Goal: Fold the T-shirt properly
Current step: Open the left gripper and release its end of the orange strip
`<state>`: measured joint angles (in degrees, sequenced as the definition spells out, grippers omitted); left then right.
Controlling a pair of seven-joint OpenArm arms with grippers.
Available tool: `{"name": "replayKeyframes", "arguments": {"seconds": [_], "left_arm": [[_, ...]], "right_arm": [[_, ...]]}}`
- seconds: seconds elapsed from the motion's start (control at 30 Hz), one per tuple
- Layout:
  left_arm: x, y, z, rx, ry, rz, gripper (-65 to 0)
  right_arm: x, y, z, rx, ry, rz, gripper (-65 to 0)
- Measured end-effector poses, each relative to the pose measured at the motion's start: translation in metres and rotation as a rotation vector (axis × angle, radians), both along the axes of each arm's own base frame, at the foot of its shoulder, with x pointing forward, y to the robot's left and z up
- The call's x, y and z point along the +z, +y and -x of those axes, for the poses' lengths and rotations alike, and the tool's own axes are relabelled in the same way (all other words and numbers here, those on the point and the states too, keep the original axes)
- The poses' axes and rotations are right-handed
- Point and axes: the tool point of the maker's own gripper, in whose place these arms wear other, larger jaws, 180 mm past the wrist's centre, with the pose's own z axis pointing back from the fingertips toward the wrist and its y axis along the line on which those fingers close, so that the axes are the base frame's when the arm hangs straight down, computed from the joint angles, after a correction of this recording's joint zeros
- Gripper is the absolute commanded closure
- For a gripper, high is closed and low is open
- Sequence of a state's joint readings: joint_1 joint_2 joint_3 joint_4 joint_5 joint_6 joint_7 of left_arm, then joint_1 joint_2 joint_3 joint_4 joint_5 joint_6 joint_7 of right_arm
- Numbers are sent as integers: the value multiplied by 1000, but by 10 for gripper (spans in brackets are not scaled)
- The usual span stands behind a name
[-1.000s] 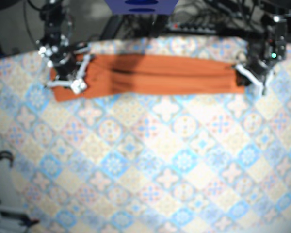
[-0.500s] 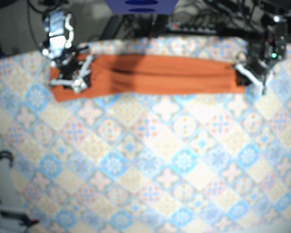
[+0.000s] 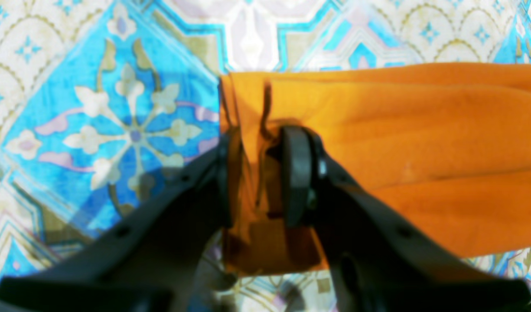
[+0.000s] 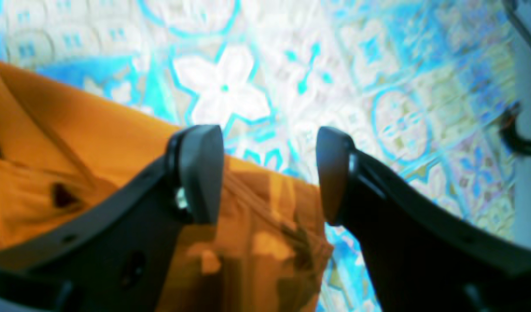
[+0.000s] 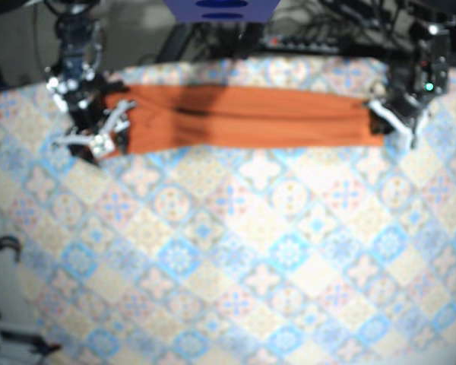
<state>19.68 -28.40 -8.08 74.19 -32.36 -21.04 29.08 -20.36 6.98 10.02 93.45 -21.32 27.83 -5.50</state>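
The orange T-shirt lies folded into a long narrow strip across the far side of the table. My left gripper is at the strip's right end in the base view. In the left wrist view this gripper is shut on a bunched fold of the T-shirt. My right gripper hovers at the strip's left end. In the right wrist view it is open, its fingers apart over the corner of the T-shirt, with nothing between them.
A patterned blue and beige tablecloth covers the table. A blue object and cables sit behind the far edge. A cable loop hangs off the left side.
My right gripper has slid left and slightly toward the near side, from over the shirt's left end to its edge. The left arm has not moved.
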Motion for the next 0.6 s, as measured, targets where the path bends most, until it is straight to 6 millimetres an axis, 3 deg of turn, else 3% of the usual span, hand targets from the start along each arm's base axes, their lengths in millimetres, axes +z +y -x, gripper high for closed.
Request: {"name": "replayKeyframes", "arguments": {"seconds": [0.27,0.33,0.5,0.6], "left_arm": [[1,2,0,4,-2,-1,-166],[2,5,1,18,0,3,-167],[6,36,13,89,19,-42,-168],[6,36,13,87,21,-46,-183]], "right_arm": [[28,6,-2,23,-69,13,-341],[28,7,0,25,-68,13,-341],[24,6,4,26,-49,18,-341],[25,11,3,14,-59,0,-341]]}}
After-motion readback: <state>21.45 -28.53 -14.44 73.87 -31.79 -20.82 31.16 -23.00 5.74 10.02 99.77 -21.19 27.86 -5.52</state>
